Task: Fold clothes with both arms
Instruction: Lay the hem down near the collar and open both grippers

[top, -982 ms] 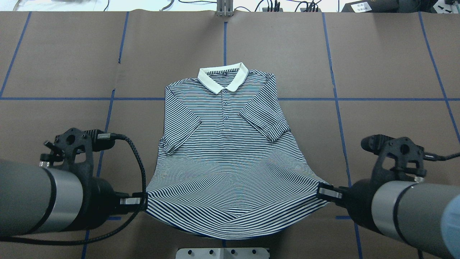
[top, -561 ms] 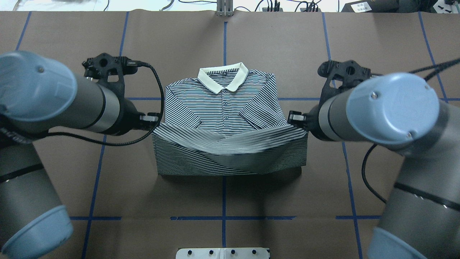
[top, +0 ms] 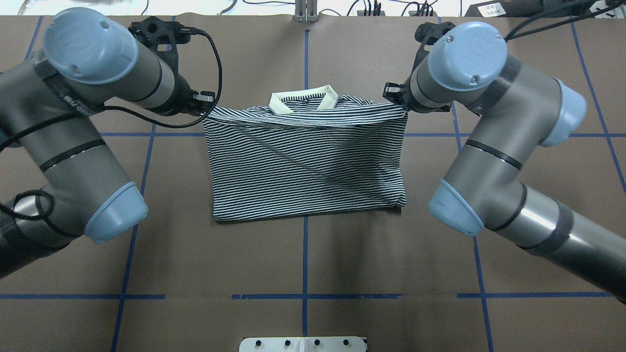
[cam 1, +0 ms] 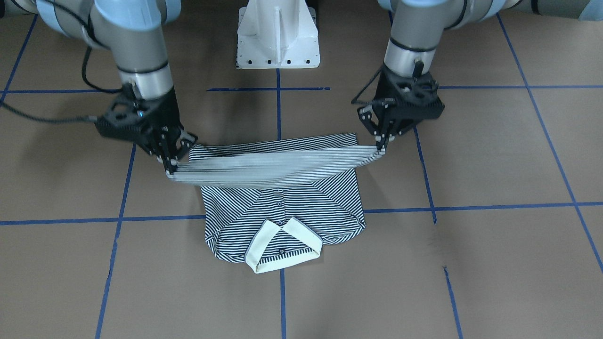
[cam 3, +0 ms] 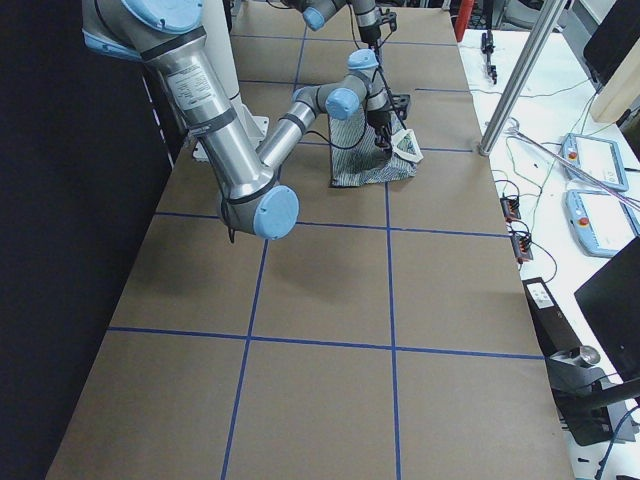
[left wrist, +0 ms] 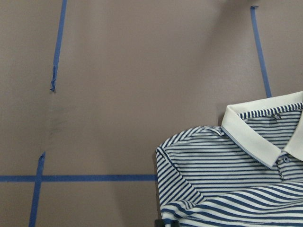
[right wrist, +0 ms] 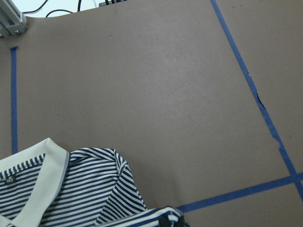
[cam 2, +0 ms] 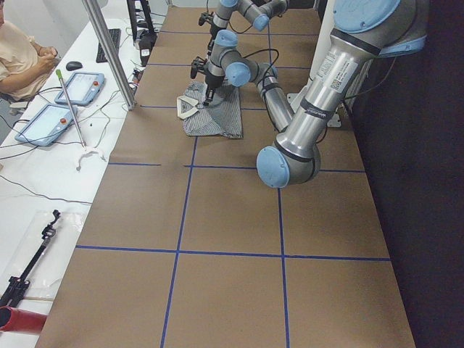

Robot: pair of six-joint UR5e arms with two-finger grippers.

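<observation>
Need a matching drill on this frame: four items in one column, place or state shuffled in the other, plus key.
Column 1
1. left gripper
2. right gripper
3. collar
4. pedestal base

Column 2
A. white, standing between the two arms on the robot's side of the table
B. shut on the polo shirt, at its edge on the overhead view's right
C. cream, at the shirt's end farthest from the robot
D. shut on the polo shirt, at its edge on the overhead view's left

Pairs: 1-D, 2-B, 3-C, 4-A
</observation>
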